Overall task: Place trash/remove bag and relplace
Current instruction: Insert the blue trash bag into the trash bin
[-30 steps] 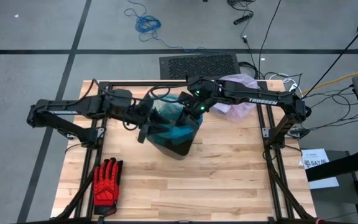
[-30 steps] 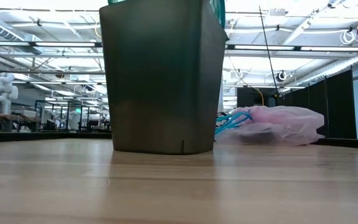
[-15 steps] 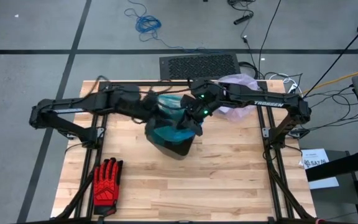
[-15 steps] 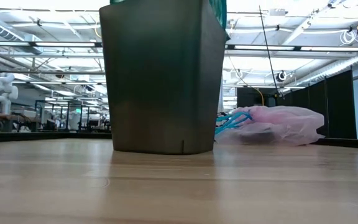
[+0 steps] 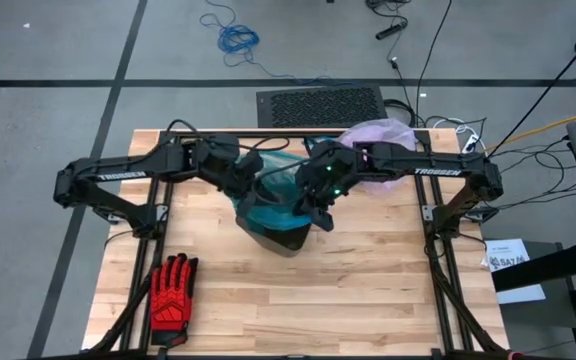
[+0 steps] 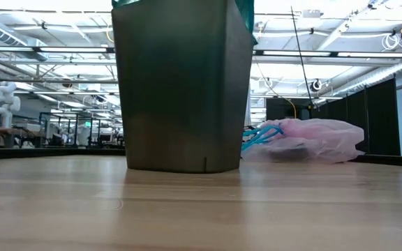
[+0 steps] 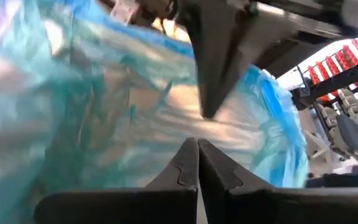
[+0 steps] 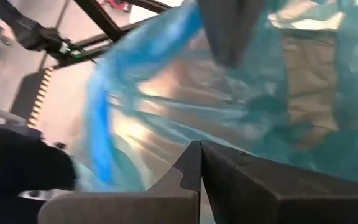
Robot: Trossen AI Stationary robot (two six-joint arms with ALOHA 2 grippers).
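The pink-lavender bag (image 5: 380,135) lies crumpled, full, at the table's far edge.

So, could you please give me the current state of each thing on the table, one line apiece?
Bin: upright, teal bag inside.
Teal bag: draped over the bin's rim.
Pink bag: off the bin, slumped on the table behind it.
Red glove: lying flat, untouched.
Left gripper: shut, at the teal bag.
Right gripper: shut, at the teal bag.

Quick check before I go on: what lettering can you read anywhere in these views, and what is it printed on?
"TROSSEN": white lettering on the left arm, in the high view.
"TROSSEN": white lettering on the right arm, in the high view.
White paper sheet right of the table: dark print, roughly "SA7", the rest too small to read.
Red glove: no readable marking.
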